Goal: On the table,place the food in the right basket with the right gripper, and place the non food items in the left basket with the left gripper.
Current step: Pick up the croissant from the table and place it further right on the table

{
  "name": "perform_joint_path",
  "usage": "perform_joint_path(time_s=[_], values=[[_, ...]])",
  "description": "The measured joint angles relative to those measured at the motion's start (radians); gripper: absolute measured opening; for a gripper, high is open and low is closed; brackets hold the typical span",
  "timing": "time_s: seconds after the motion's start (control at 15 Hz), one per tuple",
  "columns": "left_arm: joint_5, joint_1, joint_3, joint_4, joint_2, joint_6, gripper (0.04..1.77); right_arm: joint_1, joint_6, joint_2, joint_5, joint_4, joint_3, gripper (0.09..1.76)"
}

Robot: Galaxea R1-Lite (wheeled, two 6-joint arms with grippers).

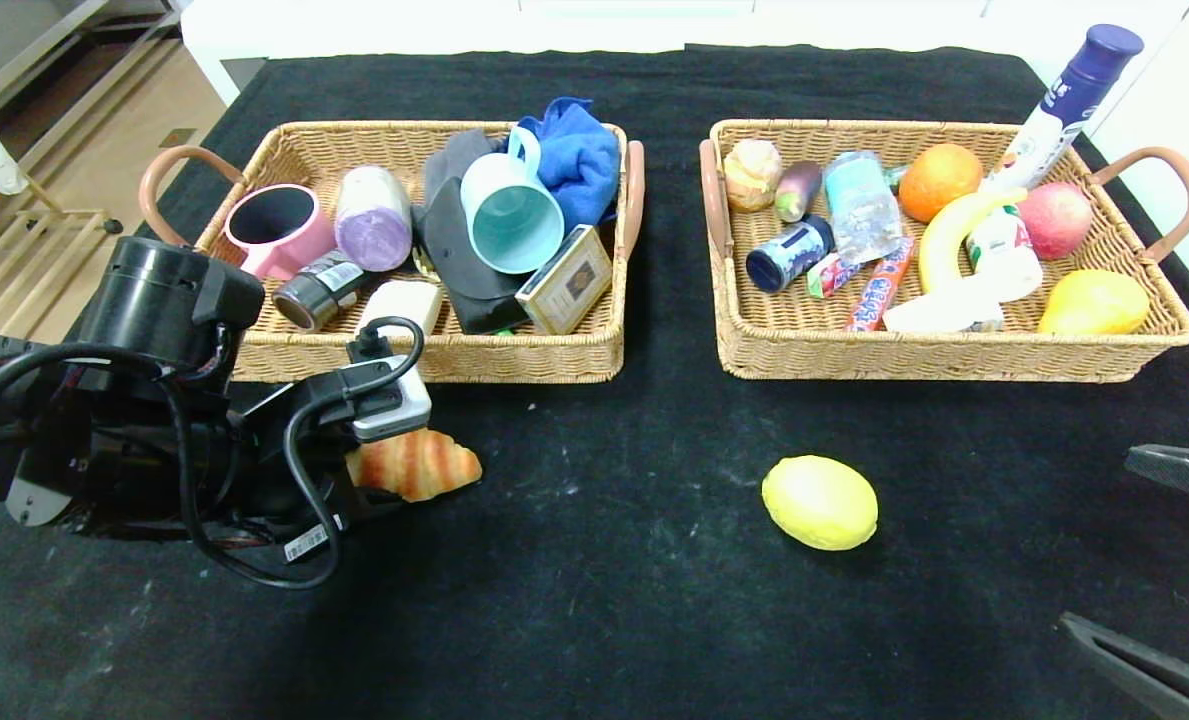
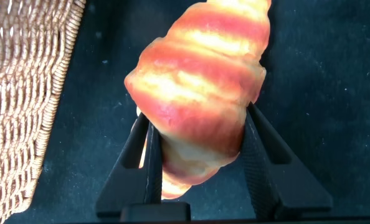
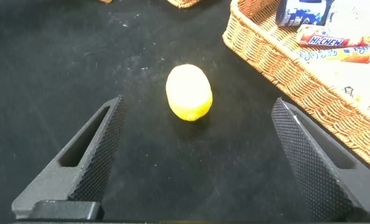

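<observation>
Where left claw (image 2: 200, 146) covers it, croissant (image 1: 419, 465) half-hidden

Pink mug (image 1: 276, 228), blue cloth (image 1: 579, 160), perhaps.

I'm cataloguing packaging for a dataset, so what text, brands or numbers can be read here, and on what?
"HI-CHEW": on the candy stick in the right basket.
Tall purple-capped bottle: print too small to read.
Dark can, grey-labelled roll, card box: labels unreadable.
Sticker on the left gripper's body: illegible.
</observation>
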State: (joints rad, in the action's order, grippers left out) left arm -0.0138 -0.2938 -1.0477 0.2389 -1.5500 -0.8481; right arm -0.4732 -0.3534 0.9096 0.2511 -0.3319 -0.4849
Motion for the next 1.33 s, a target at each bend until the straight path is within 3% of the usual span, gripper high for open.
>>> perform_joint_path(time_s=[0.8, 1.13, 1.33], values=[[-0.001, -0.027, -0.001, 0.018, 0.049, 0.002, 0.77, -0.007, -0.017, 0.000, 0.001, 0.000, 0.009, 1.71], [-0.007, -0.088, 0.005, 0.013, 0.120, 0.015, 0.76, -0.011, -0.017, -0.001, 0.000, 0.000, 0.010, 1.71], [-0.035, -0.176, -0.002, 0.006, 0.143, 0.139, 0.76, -0.011, -0.015, -0.002, 0.000, -0.001, 0.007, 1.71]])
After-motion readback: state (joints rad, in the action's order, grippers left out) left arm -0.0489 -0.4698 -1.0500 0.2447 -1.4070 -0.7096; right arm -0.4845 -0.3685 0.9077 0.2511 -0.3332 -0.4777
